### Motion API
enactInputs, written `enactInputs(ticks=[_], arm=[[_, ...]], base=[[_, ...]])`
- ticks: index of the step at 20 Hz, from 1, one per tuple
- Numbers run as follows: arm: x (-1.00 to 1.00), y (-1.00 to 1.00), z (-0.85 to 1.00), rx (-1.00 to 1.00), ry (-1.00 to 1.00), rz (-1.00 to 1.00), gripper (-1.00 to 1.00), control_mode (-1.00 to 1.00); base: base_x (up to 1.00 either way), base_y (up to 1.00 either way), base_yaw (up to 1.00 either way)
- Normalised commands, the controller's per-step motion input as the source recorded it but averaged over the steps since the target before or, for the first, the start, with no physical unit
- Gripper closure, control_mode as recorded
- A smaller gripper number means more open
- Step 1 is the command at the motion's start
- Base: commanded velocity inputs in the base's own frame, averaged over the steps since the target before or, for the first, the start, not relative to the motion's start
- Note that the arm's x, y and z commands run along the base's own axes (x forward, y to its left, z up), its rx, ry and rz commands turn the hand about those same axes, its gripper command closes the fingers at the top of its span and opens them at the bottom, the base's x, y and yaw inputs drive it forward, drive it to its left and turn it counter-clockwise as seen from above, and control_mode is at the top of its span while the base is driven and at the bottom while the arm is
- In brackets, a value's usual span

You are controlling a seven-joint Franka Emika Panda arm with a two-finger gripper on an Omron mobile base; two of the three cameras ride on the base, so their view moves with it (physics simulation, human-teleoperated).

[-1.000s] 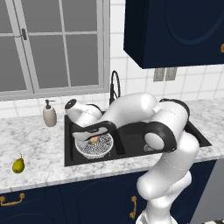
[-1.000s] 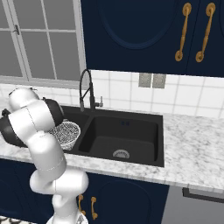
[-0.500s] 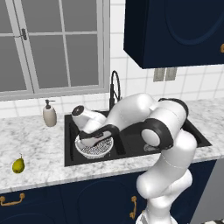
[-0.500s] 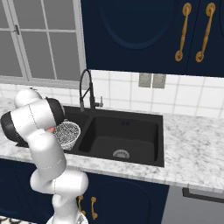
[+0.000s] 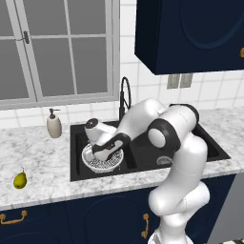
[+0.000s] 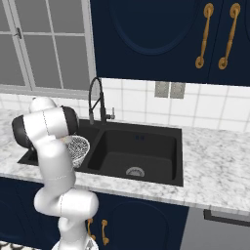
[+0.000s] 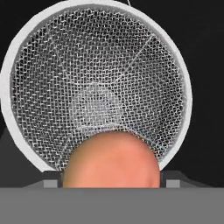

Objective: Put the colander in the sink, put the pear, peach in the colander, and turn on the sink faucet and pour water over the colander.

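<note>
The colander (image 5: 102, 158) sits in the left basin of the sink (image 5: 76, 167), directly beneath the gripper (image 5: 102, 155). It is a wide, round bowl with a white rim and fine mesh walls, standing upright with its open mouth facing up toward the claw. In the hand view the colander (image 7: 98, 83) spreads out below and ahead of the claw, and through its mesh floor a faint round patch shows; whether that is the drain under it cannot be told. The peach (image 7: 111, 159) sits between the two dark fingertips (image 7: 51, 181), which stand well apart and flank it on either side, clamped on the fruit at its widest part. The peach is round and smooth, orange-pink, paler on one side, with no clear long axis, and it hangs just above the colander's near rim, inside the ring of the bowl. Whether it touches the mesh cannot be told. The pear (image 5: 20, 179) lies well away from the claw on the marble counter (image 5: 38, 157), yellow-green, roughly upright with its narrow stem end pointing up. The sink faucet (image 5: 124, 97) rises just behind the claw, its arched spout curving forward over the basin. The right basin (image 6: 139, 156) holds only its silver drain (image 6: 135, 171).
</note>
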Motion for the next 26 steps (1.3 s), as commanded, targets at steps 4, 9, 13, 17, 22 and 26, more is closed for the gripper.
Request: enactInputs(ticks=[4, 9, 13, 17, 22, 26], arm=[[0.32, 0.00, -0.31, 0.09, 0.00, -0.31, 1.00, -1.00], [0.30, -0.01, -0.27, 0.08, 0.00, -0.31, 1.00, -1.00], [0.14, -0.01, -0.29, 0.08, 0.00, -0.27, -1.00, -1.00], [0.15, 0.00, -0.28, 0.05, 0.00, -0.25, -1.00, -1.00], [0.17, -0.13, -0.13, 0.05, -0.02, -0.23, -1.00, -1.00], [0.00, -0.01, 0.11, 0.08, -0.07, -0.12, -1.00, -1.00]], base=[[0.00, 0.00, 0.00], [0.00, 0.00, 0.00], [0.00, 0.00, 0.00], [0.00, 0.00, 0.00], [0.00, 0.00, 0.00], [0.00, 0.00, 0.00]])
